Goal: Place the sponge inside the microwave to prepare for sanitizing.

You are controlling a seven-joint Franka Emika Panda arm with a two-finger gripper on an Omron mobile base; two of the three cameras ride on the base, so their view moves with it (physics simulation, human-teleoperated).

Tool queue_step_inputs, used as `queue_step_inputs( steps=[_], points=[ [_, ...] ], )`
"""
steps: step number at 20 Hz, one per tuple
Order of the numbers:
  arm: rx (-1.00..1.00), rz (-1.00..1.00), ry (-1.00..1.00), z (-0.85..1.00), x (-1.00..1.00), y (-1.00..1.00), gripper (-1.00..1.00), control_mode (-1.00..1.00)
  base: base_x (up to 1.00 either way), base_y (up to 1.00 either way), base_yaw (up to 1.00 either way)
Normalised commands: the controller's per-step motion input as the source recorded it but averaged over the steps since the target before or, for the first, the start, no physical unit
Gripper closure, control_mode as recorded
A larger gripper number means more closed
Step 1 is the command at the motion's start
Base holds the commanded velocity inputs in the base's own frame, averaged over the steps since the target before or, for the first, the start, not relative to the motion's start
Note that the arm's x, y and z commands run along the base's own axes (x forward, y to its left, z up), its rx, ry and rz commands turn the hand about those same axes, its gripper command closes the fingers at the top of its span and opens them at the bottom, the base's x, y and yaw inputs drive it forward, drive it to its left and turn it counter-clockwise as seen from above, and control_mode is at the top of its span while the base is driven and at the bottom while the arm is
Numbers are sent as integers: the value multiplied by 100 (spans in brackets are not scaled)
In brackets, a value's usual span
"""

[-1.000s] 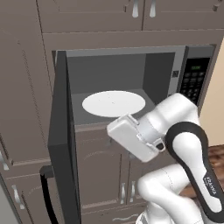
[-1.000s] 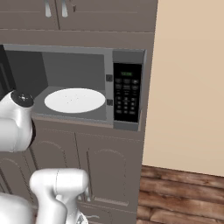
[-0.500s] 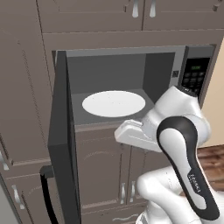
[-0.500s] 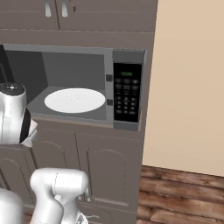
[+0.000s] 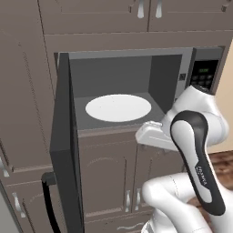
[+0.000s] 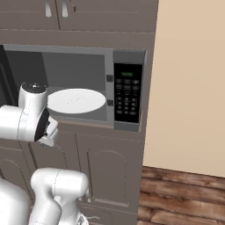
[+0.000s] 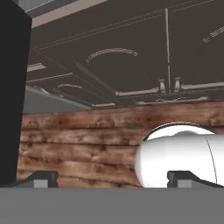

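Gaping dark microwave (image 5: 182, 68), round white plate (image 5: 118, 107) inside, pincer (image 7: 112, 178) spread

Dark grey microwave (image 5: 182, 68), white round plate (image 5: 118, 108), green display (image 6: 128, 74), brown wood floor (image 6: 180, 193).

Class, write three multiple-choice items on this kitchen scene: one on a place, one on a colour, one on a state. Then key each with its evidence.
1. Where is the white round turntable plate?
A. on the floor
B. inside the large dark grey built-in microwave
C. in the upper cabinet

2. What colour is the display on the black button panel?
A. red
B. blue
C. green

3. The microwave's dark door is:
A. open
B. closed
C. removed

Key: B, the plate lies on the cavity floor; C, green digits glow; A, the door is swung out leftward.
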Motion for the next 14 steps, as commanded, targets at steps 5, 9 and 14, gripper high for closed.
queue_step_inputs(
  steps=[5, 9, 14],
  points=[
    [0, 0, 0, -11, 22, -38, -100, -100, 0, 0, 0],
    [-4, -2, 0, -8, 13, -23, -100, -100, 0, 0, 0],
    [-3, -3, 0, -5, 9, -12, -100, -100, 0, 0, 0]
  ],
)
